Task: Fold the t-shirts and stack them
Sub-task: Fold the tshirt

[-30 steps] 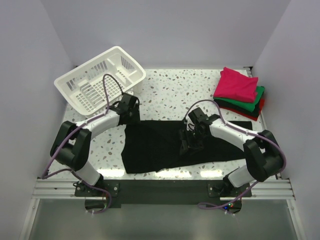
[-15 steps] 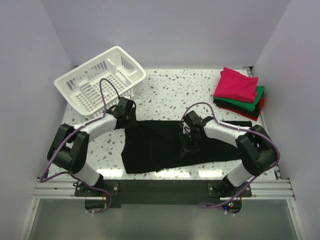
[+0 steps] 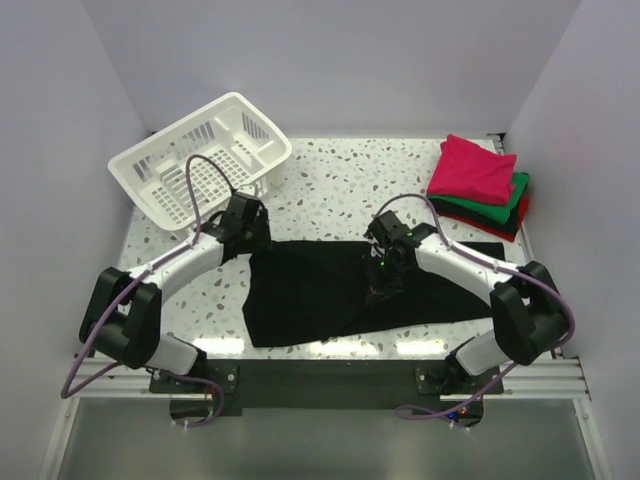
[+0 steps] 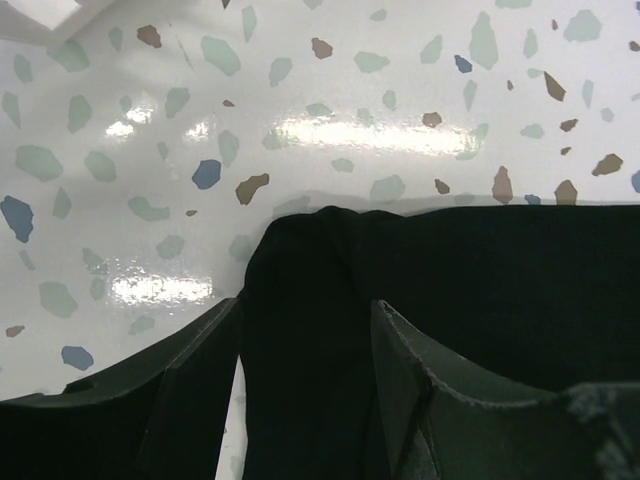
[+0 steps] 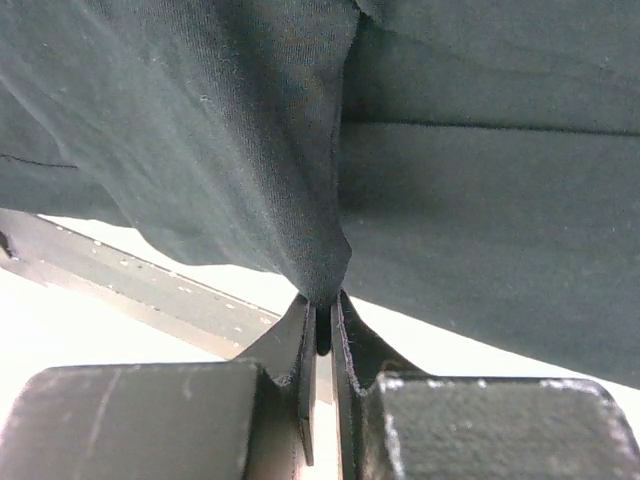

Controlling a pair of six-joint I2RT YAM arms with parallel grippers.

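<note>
Black shirt (image 3: 310,295) lies spread on the table (image 3: 340,180) just ahead of both arms, its long axis running left to right. Right gripper (image 5: 322,322) is pinched tight on a fold near the shirt's middle. Left gripper (image 4: 308,315) stands half-wide astride the far-left corner, gripping nothing, and is the nearer arm to that free end. Folded stack (image 3: 478,185) sits well apart, far right.

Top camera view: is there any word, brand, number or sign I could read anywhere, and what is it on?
None: no readable text shows in any view.
The black t-shirt, the folded stack, the white basket and the speckled table show no print, label or number.
</note>
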